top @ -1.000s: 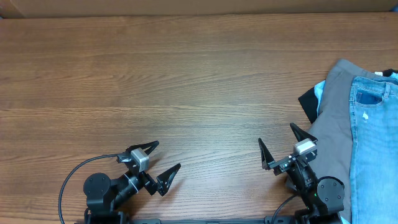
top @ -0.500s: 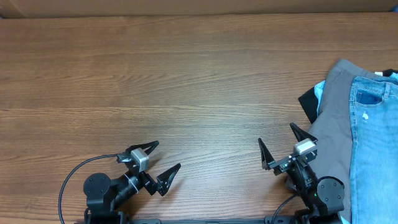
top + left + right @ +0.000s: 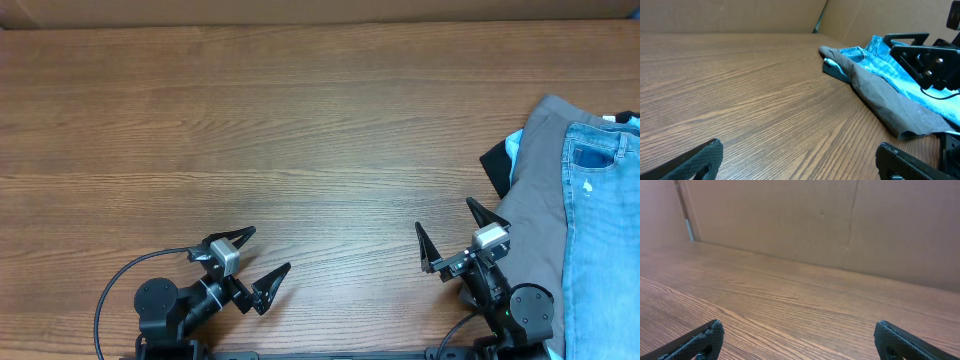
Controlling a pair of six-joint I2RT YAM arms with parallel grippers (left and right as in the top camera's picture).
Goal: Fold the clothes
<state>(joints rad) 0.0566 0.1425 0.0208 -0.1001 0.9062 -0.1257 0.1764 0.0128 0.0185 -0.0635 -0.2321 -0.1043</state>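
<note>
The light blue denim jeans (image 3: pixel 603 240) lie at the table's right edge, on top of a pile, waistband toward the far side. They also show in the left wrist view (image 3: pixel 890 62) at the right. My left gripper (image 3: pixel 262 257) is open and empty near the front edge, left of centre, far from the jeans. My right gripper (image 3: pixel 447 232) is open and empty near the front edge, just left of the pile. The right wrist view shows only bare wood between its fingertips (image 3: pixel 705 337).
A grey garment (image 3: pixel 535 200) lies under the jeans, with a dark cloth (image 3: pixel 497 165) and a bit of light blue fabric at its left edge. The wooden table (image 3: pixel 280 130) is backed by a cardboard wall (image 3: pixel 840 215). The right arm (image 3: pixel 930 55) shows in the left wrist view.
</note>
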